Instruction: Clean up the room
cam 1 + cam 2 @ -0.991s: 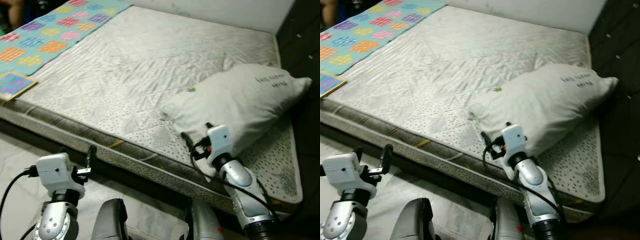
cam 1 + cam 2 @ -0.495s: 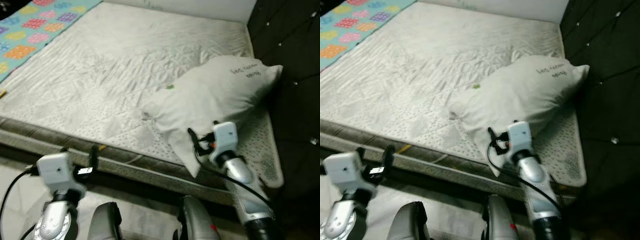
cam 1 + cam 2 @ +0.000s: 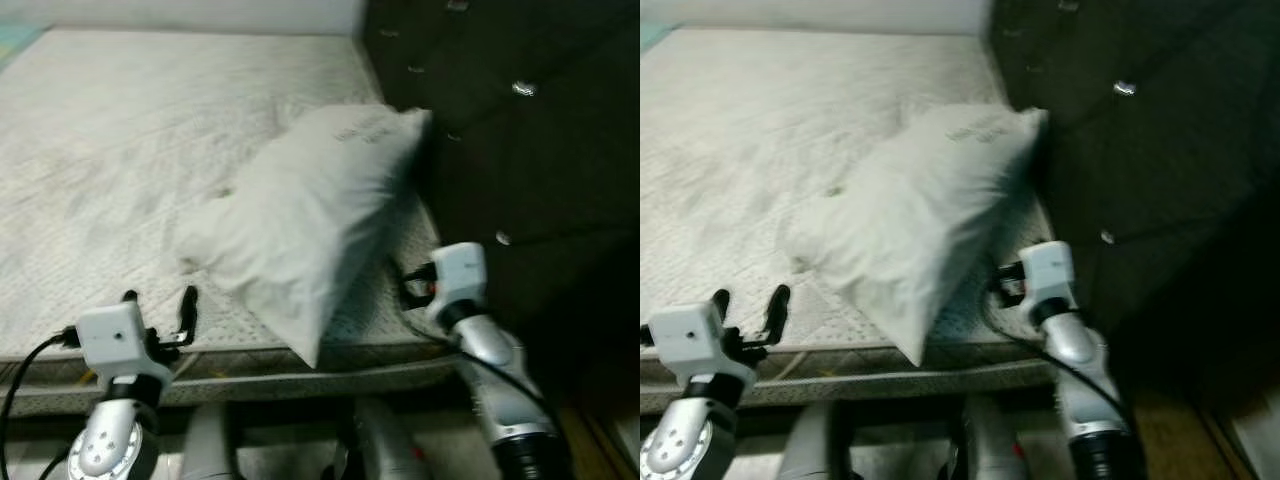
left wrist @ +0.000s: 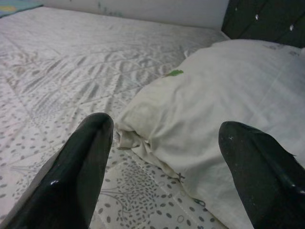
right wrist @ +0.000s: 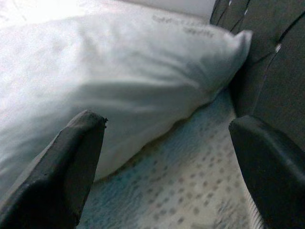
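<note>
- The pillow (image 3: 305,225) lies slantwise on the mattress (image 3: 110,160), its far corner touching the dark tufted headboard (image 3: 500,130) and its near corner poking over the bed's front edge.
- It lies between the two grippers: ahead and to the right of the left gripper (image 3: 158,305), ahead and to the left of the right gripper (image 5: 162,167).
- The left gripper hovers just off the mattress edge, its two black fingers spread wide with nothing between them; in the left wrist view the pillow's crumpled corner (image 4: 138,138) sits just beyond the fingers (image 4: 86,157).
- The right gripper is likewise spread and empty, low over the dotted mattress strip beside the pillow's long side, near the headboard.
- Handling, as a judgement: the pillow looks soft, plump and light, and it would sag and fold if pinched at one point. The cloth looks matte, so slipping seems unlikely. Nothing about it looks fragile.
- Best hold, I judge: pinch a bunched corner or the seam edge, where the fabric gathers thick enough for thin fingers; the smooth, full middle offers little to bite.
- Hard to make out: both head views are blurred and dim. The printed lettering (image 5: 183,26) on the pillow cannot be read. The pillow's underside is hidden, and the right gripper's fingers are partly masked by its own wrist in the head views.
</note>
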{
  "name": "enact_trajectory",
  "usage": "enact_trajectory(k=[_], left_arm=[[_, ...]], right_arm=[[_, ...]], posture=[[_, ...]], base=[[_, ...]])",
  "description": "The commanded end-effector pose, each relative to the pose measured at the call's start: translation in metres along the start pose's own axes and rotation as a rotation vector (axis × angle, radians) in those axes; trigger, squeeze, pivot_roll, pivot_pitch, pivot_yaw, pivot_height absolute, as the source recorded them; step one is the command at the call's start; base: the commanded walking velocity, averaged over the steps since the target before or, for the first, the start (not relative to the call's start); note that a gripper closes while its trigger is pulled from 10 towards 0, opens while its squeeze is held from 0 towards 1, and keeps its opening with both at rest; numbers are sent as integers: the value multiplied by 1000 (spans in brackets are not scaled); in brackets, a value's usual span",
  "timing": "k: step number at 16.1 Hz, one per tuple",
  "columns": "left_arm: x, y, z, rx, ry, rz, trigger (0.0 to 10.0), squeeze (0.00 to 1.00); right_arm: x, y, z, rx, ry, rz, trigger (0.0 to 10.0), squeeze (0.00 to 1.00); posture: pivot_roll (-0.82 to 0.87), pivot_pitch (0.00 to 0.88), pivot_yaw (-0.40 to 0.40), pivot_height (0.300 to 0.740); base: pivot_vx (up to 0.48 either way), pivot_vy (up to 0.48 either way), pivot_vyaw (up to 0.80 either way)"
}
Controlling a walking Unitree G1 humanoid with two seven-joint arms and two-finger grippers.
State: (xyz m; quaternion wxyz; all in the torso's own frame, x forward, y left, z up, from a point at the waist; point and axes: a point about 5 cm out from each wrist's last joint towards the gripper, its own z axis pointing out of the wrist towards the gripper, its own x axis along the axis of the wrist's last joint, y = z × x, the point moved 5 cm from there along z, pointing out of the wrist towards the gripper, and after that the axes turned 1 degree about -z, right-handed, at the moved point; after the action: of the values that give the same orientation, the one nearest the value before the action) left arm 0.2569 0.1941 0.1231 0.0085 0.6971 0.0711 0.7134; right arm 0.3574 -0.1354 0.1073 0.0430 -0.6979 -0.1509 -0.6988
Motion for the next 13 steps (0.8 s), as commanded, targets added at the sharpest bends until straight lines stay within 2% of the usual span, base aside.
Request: enact_trajectory(k=[1, 4, 5, 10, 12, 13], left_arm=[[-1, -1, -2, 11, -8, 1, 10000, 0], [-1, -2, -1, 15, -9, 6, 10000, 0], [-1, -2, -1, 16, -10, 7, 10000, 0], [1, 1, 0, 12, -2, 15, 10000, 0], [3, 2, -1, 1, 4, 24, 10000, 0], [4, 3, -2, -5, 1, 25, 10000, 0]], right_arm=[[-3, 5, -2, -6, -9, -10, 10000, 0], [-4, 5, -2, -2, -8, -9, 10000, 0], [-2, 3, -2, 18, -2, -44, 10000, 0], [-1, -8, 3, 74, 7, -45, 10000, 0], [-4, -13, 8, 109, -19, -49, 10000, 0], [-9, -18, 12, 141, -51, -27, 10000, 0]], posture=[[-30, 114, -27, 588], [-28, 113, -29, 588], [-28, 113, -29, 588], [-13, 112, -28, 588], [-4, 117, -25, 588], [3, 123, -23, 588]], base=[[0, 0, 0], [0, 0, 0], [0, 0, 0], [0, 0, 800], [0, 0, 784], [0, 0, 0]])
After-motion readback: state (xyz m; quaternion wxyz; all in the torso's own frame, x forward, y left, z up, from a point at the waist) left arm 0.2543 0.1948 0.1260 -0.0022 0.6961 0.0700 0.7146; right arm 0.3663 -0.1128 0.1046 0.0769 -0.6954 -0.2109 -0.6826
